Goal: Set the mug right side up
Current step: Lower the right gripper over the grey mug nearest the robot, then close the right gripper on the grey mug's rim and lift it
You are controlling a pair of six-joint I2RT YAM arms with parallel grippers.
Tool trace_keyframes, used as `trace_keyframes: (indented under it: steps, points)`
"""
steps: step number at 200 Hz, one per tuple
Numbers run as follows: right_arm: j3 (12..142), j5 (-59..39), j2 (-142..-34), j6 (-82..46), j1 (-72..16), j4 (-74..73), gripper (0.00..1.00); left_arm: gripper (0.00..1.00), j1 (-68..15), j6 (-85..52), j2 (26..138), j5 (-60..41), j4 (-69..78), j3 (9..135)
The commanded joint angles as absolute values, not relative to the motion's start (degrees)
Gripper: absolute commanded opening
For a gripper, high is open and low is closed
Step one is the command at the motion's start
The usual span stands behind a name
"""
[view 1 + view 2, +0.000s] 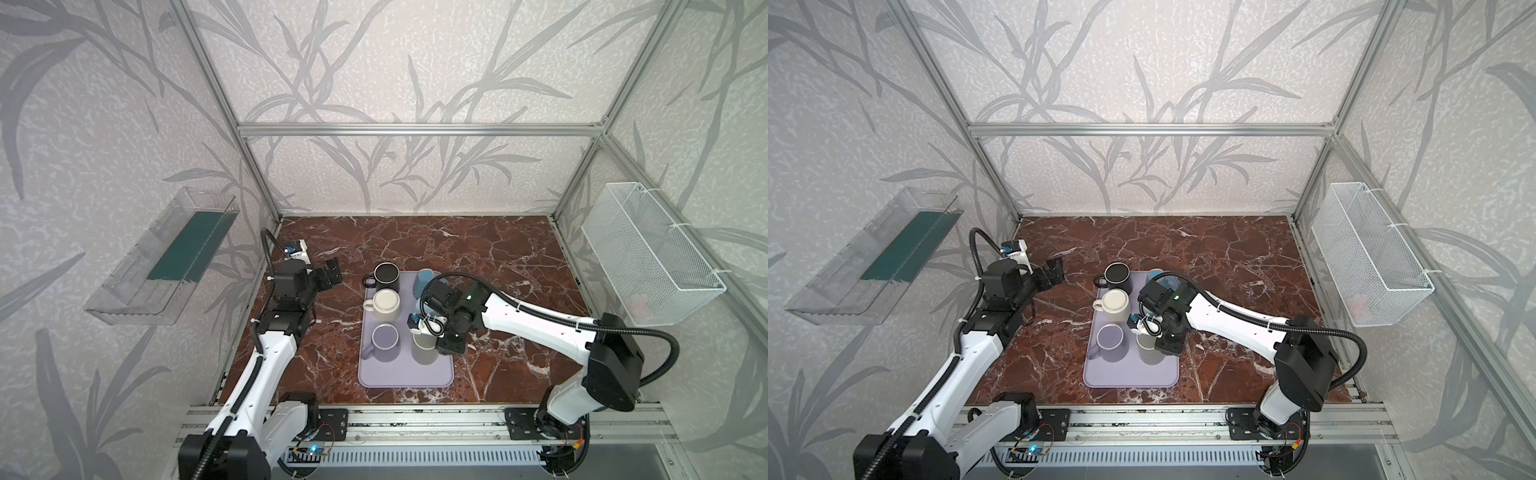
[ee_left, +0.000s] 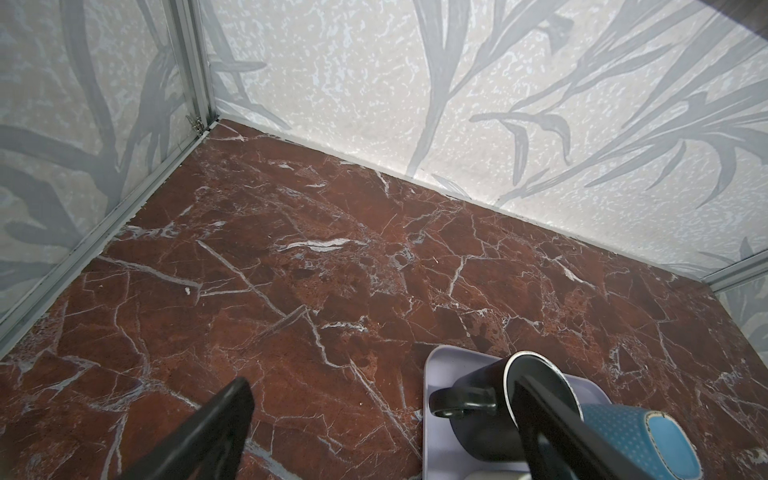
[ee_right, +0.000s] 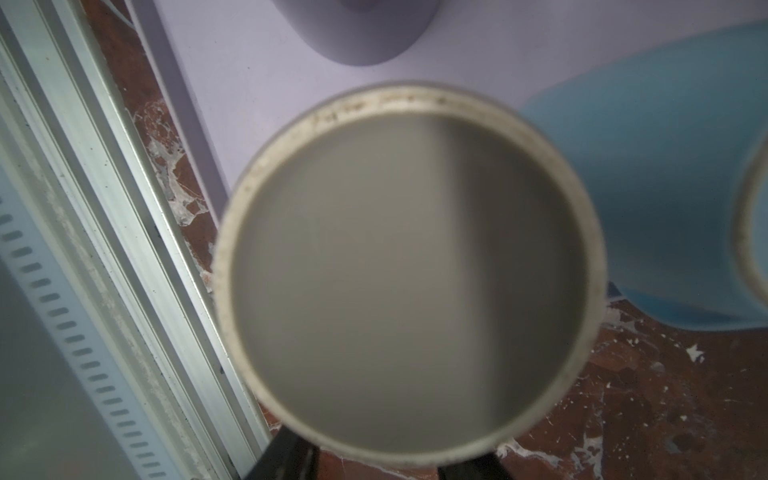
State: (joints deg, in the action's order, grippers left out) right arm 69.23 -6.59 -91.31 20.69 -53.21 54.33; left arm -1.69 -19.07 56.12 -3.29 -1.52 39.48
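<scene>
Inverted grey mug at the near right of the lavender tray on the marble worktop, base uppermost. In the right wrist view its unglazed foot ring fills most of the frame. My right hand points down at the mug's right side with its jaws partly apart. Two dark fingers show just past the mug's edge, but I cannot tell whether they grip it. My left hand hangs over bare worktop left of the tray, jaws wide apart and empty. Also on the tray: lavender mug, cream mug, black mug, blue mug.
</scene>
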Motion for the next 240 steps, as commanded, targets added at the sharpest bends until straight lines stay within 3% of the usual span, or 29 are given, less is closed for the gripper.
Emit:
trace_keyframes:
  steps: [1, 126, 240]
  points:
    - [68.82, -6.33, -92.54, 21.36, -52.86, 54.45, 0.43, 0.99, -1.93, -18.46, 55.27, -2.66, -2.03, 38.98]
    - [68.23, -5.54, -93.98, 21.45, -52.29, 53.59, 0.30, 0.99, -2.11, -18.19, 54.68, -2.39, -2.07, 38.67]
    - [66.81, -6.03, -92.95, 20.53, -51.74, 50.90, 0.25, 0.99, -2.17, -17.93, 55.03, -2.43, -1.48, 38.40]
